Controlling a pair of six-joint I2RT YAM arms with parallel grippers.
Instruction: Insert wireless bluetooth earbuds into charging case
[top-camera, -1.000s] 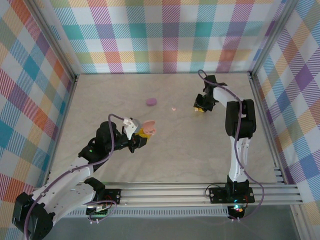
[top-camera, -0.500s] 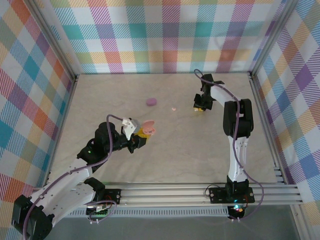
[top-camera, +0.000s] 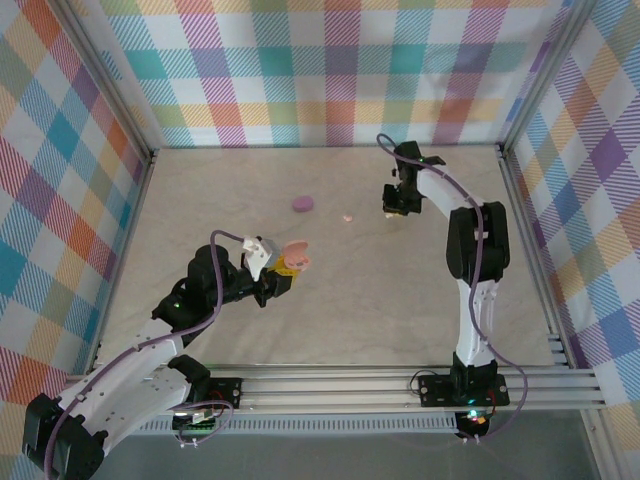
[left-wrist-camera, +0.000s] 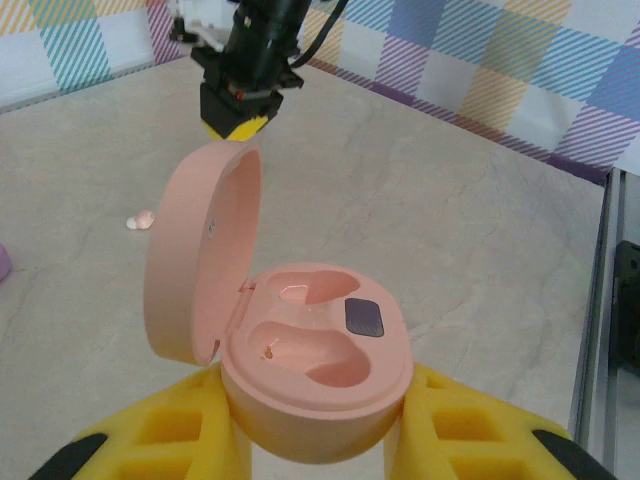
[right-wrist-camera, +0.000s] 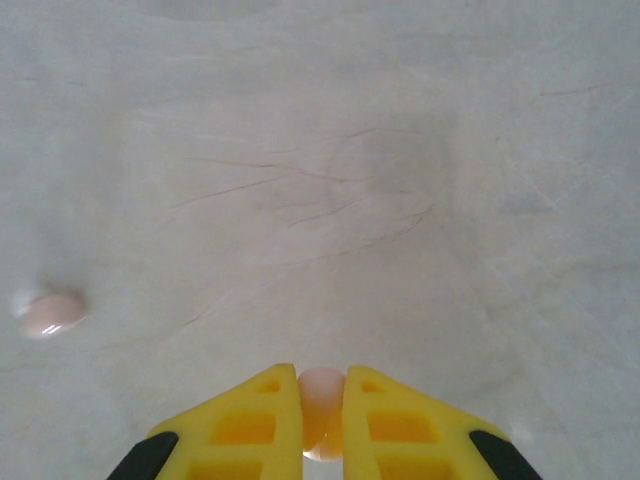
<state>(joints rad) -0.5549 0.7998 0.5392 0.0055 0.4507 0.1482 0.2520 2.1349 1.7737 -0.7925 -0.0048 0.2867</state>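
Right gripper (right-wrist-camera: 321, 376) was clenched on one pale pink earbud (right-wrist-camera: 322, 400), pinched between its yellow fingertips (right-wrist-camera: 270, 395) low over the worktop (right-wrist-camera: 400, 150), beyond the charging case and well apart from it. The narrow pinch looked chosen to leave the earbud's free end exposed, so it could be lowered into a well without the gripper fouling the rim

Nearer the arm bases, the left gripper (left-wrist-camera: 318, 415) was grasping the pink charging case (left-wrist-camera: 315, 345) by its base, yellow fingers (left-wrist-camera: 160, 440) on either side, holding it off the worktop. The lid (left-wrist-camera: 195, 260) stood hinged open on the case's left, so both wells faced up toward the other arm, which I judged to be a way of presenting a steady target. Both wells appeared empty, and a small dark patch (left-wrist-camera: 364, 317) sat beside the farther one

A second earbud (top-camera: 347, 217) lay loose on the worktop beyond the case, and a purple puck (top-camera: 303, 204) rested farther beyond the case again

Nothing seemed seated yet, so the task looked to be at its first insertion. The held earbud would need carrying across to the case and turning to match a well; a piece this small could twist in the pinch and seat crooked
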